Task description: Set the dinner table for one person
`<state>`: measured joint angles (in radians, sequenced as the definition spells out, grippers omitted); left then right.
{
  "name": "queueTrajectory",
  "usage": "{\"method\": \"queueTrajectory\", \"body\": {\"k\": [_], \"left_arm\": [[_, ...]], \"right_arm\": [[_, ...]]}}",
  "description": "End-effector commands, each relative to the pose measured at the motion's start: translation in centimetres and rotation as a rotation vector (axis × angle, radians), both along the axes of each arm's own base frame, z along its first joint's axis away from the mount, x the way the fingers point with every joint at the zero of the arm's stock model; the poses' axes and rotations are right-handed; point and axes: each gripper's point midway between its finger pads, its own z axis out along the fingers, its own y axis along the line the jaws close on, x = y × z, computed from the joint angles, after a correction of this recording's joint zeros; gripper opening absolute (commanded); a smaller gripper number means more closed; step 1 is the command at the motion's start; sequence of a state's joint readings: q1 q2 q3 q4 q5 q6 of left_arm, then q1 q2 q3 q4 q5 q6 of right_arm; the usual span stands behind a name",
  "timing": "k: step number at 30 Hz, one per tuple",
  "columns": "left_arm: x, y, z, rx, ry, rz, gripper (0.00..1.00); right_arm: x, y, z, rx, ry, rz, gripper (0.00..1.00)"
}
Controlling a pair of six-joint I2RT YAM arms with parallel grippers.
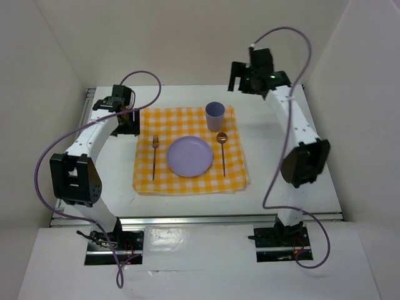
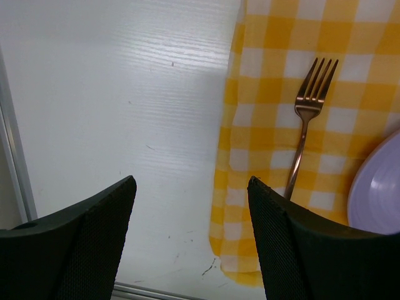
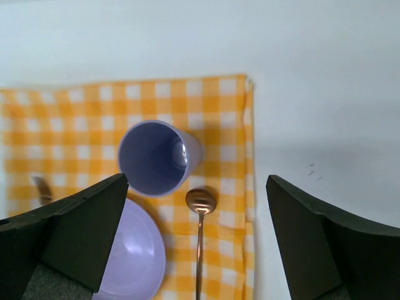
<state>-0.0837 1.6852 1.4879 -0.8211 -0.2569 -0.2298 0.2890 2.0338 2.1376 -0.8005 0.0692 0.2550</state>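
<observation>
The dinner table [image 1: 284, 128] is a white top with a yellow-and-white checked cloth [image 1: 144, 178] at its middle. On the cloth lie a purple plate [image 1: 189, 156], a copper fork [image 1: 154, 156] to its left and a copper spoon [image 1: 222, 152] to its right. A purple cup [image 1: 214, 115] stands upright behind the spoon. My left gripper [image 2: 190, 181] hangs open and holds nothing, over bare table beside the cloth's left edge, near the fork [image 2: 304, 125]. High behind the cup [image 3: 157, 157] and the spoon [image 3: 200, 206], my right gripper [image 3: 197, 178] is open wide and holds nothing.
Silver rails [image 1: 187, 219] run along the table's near and left edges. White walls enclose the table on the left, back and right. Purple cables loop from both arms.
</observation>
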Motion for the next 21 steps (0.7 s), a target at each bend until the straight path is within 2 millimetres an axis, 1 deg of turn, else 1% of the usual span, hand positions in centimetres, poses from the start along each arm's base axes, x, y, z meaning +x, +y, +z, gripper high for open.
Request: {"method": "queueTrajectory", "body": {"k": [1,2,3,4,5,6,7,8,9,10,11,12,13,14,15,16,17,18,19,20,21], "left_arm": [[0.0,0.2,1.7,0.011,-0.051,-0.016,0.79],[0.0,0.2,1.7,0.011,-0.051,-0.016,0.79],[-0.1,0.5,2.0,0.010,-0.060,-0.007,0.79],[-0.1,0.7,2.1,0.023,-0.059,-0.011,0.79],[-0.2,1.1,2.6,0.023,-0.074,-0.002,0.79],[-0.3,1.8,3.2,0.028,-0.087,0.008,0.80],[-0.4,2.4,3.2,0.033,-0.085,0.015,0.80],[-0.8,2.9,3.6,0.024,-0.089,0.028,0.80],[-1.5,4.6,3.5,0.026,-0.078,0.072,0.80],[-2.6,5.2,2.7,0.016,-0.029,0.078,0.80],[-3.2,5.7,2.2,0.000,-0.002,0.075,0.80],[-4.2,7.5,1.5,-0.007,0.031,0.115,0.80],[-5.6,8.2,0.5,-0.012,0.073,0.127,0.80],[-6.7,9.2,-0.3,-0.002,0.113,0.125,0.80],[-7.9,10.8,-0.2,0.003,0.113,0.165,0.80],[-9.6,11.5,-1.2,0.019,0.160,0.155,0.80],[-9.9,12.2,-1.4,0.029,0.147,0.159,0.80],[-10.9,13.3,-1.5,0.045,0.151,0.180,0.80],[-11.7,13.4,-1.6,0.051,0.157,0.176,0.80],[-12.7,13.5,-1.6,0.064,0.154,0.161,0.80],[-13.1,13.4,-1.7,0.069,0.155,0.150,0.80]], "right_arm": [[-4.0,-4.9,11.3,0.117,-0.255,-0.066,1.00],[-5.1,-6.0,11.3,0.114,-0.252,-0.084,1.00],[-7.5,-7.3,12.8,0.116,-0.274,-0.102,1.00],[-8.7,-8.8,9.7,0.096,-0.199,-0.134,1.00],[-10.0,-9.5,8.5,0.095,-0.163,-0.155,1.00],[-12.3,-10.2,8.6,0.099,-0.161,-0.160,1.00],[-14.0,-10.8,4.9,0.120,-0.065,-0.191,1.00],[-15.3,-10.9,3.8,0.143,-0.041,-0.204,1.00],[-17.5,-10.7,4.5,0.172,-0.069,-0.197,1.00],[-18.7,-10.6,3.8,0.213,-0.053,-0.210,1.00],[-20.4,-10.6,1.1,0.219,0.002,-0.227,1.00],[-22.2,-10.5,2.2,0.248,-0.047,-0.225,1.00],[-23.2,-10.6,2.0,0.281,-0.053,-0.266,1.00],[-24.2,-10.6,0.5,0.298,-0.036,-0.283,1.00],[-25.6,-10.8,1.6,0.319,-0.096,-0.298,1.00],[-26.3,-10.8,1.5,0.349,-0.105,-0.315,1.00],[-26.9,-10.7,0.9,0.361,-0.105,-0.323,1.00],[-27.6,-10.7,1.0,0.371,-0.114,-0.326,1.00],[-28.5,-10.8,1.9,0.379,-0.152,-0.319,1.00],[-28.9,-10.7,1.7,0.405,-0.146,-0.337,1.00],[-29.3,-10.7,1.8,0.416,-0.151,-0.342,1.00]]}}
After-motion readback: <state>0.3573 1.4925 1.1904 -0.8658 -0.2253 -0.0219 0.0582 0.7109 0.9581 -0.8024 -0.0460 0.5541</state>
